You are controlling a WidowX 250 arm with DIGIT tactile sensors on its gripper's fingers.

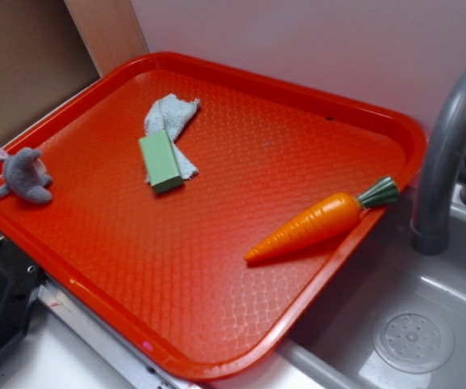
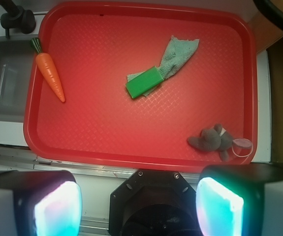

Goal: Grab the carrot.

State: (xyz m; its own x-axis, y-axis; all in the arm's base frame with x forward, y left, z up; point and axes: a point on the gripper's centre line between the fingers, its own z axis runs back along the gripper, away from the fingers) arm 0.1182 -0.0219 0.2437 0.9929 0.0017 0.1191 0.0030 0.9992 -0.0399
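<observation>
Just one carrot (image 1: 312, 227), one tray (image 1: 216, 365).

A toy kitchen setup: a grey plastic sink (image 1: 427, 324) with a curved faucet (image 1: 447, 154) beside a red serving tray (image 1: 216, 365).

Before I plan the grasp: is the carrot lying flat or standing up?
Lying flat. The carrot rests on its side on the red tray near the sink-side rim, its green stem at the rim, tip pointing inward.
</observation>
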